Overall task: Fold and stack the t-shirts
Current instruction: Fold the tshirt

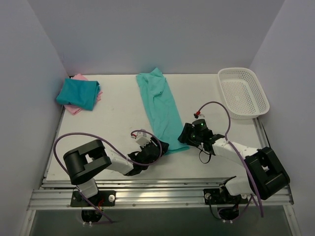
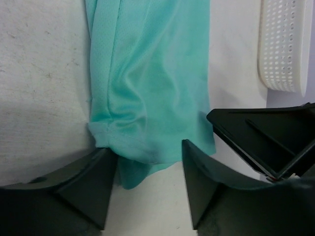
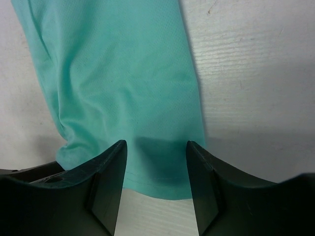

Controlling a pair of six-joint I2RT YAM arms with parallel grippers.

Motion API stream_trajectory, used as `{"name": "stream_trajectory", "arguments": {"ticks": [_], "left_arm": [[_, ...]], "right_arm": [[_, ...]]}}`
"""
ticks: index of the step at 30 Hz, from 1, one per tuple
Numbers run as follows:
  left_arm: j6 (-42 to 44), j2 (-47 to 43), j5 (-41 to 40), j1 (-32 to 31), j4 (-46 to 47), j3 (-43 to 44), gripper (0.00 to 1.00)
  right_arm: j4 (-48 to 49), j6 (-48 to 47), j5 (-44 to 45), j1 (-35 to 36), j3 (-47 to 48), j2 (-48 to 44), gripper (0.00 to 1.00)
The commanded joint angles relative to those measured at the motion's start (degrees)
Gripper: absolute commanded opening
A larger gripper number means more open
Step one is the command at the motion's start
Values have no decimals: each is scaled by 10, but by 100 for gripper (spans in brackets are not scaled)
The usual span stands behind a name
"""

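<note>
The light teal-green t-shirt lies as a long narrow strip down the middle of the table, its hem nearest the arms. My left gripper is open at the hem's left corner; the hem lies between its fingers. My right gripper is open at the hem's right corner, its fingers either side of the shirt edge. The darker teal-blue t-shirt sits folded on the pink t-shirt at the back left.
A white mesh basket stands at the back right, also seen in the left wrist view. The right gripper's body sits close to the left gripper's right side. Grey walls enclose the table.
</note>
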Motion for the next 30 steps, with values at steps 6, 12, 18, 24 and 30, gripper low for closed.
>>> {"name": "stream_trajectory", "arguments": {"ticks": [6, 12, 18, 24, 30], "left_arm": [[10, 61, 62, 1, 60, -18, 30], [19, 87, 65, 1, 60, -3, 2], [36, 84, 62, 3, 82, -15, 2], [69, 30, 72, 13, 31, -27, 2], [87, -70, 49, 12, -66, -69, 2]], "right_arm": [[18, 4, -4, -4, -24, 0, 44], [25, 4, -6, -5, -36, -2, 43], [30, 7, -9, -5, -46, -10, 39], [39, 13, -19, -5, -54, -14, 4], [39, 22, -26, -3, -70, -43, 0]]}}
